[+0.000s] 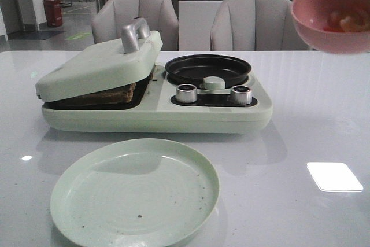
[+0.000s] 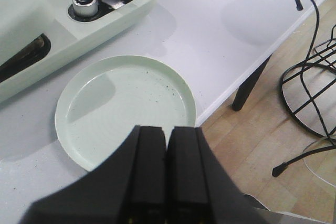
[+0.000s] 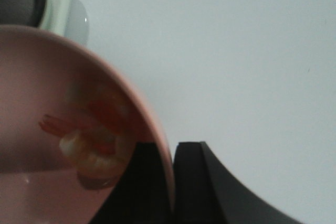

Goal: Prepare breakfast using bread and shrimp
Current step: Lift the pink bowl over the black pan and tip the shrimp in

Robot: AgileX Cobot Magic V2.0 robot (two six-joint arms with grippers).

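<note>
The right gripper (image 3: 173,182) is pinching the pink bowl's (image 1: 324,21) rim, carrying shrimp (image 3: 92,148) — tipping them into the black pan (image 1: 208,69) comes next; the left gripper (image 2: 167,177) is hanging pressed together.

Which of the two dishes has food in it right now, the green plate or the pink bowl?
The pink bowl, held up in the air by the right tool, has shrimp in it. The green plate on the table holds only specks.
</note>
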